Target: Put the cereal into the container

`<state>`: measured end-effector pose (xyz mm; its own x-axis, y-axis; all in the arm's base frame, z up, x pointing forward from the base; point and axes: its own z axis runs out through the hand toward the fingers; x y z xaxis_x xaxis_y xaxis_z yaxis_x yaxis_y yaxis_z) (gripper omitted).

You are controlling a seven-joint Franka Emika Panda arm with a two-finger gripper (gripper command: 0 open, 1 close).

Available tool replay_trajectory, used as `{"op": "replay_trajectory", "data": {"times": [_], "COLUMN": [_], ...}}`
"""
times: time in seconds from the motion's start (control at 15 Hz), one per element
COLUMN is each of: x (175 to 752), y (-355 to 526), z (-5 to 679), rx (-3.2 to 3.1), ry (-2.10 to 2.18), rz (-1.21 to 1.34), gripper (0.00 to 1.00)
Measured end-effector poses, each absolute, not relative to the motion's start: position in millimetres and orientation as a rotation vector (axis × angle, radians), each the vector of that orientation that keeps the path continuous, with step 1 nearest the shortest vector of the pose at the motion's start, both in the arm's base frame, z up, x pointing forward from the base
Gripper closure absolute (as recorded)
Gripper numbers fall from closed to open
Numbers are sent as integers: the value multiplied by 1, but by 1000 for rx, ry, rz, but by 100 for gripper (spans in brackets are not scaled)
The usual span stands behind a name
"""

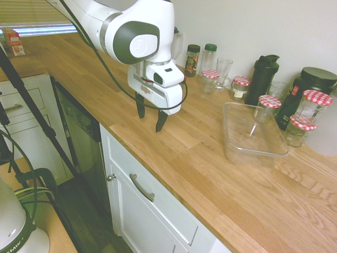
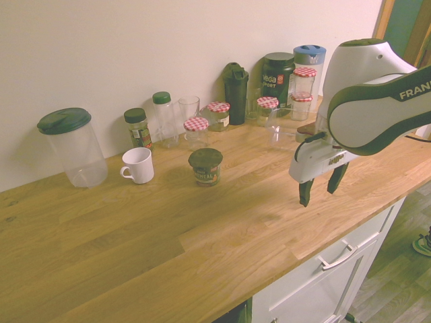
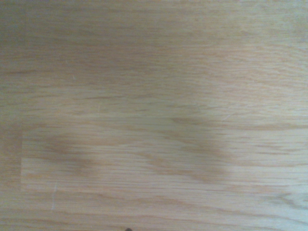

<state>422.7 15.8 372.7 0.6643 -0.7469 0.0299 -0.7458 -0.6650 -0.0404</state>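
The cereal is a small squat jar with a dark lid, standing on the wooden counter next to a white mug; the arm hides it in the first exterior view. The container, a shallow clear rectangular dish, sits empty on the counter in front of the row of jars. My gripper hangs open a little above bare wood near the counter's front edge, between the cereal and the container and apart from both. Nothing is between its fingers. The wrist view shows only wood grain.
Along the wall stand a big clear canister with a green lid, two tall lidded jars, drinking glasses, several red-checked-lid jars, a black shaker bottle and a dark tub. The counter's front edge runs just below the gripper.
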Motion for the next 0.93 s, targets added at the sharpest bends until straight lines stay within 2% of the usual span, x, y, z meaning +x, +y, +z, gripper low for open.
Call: {"op": "replay_trajectory", "data": {"times": [0.47, 0.93], "x": [443, 536], "y": [64, 122], "z": [389, 360], "rx": [-2827, -2681], "ry": [1175, 1121], "rz": [-246, -437], "gripper": [0, 0]}}
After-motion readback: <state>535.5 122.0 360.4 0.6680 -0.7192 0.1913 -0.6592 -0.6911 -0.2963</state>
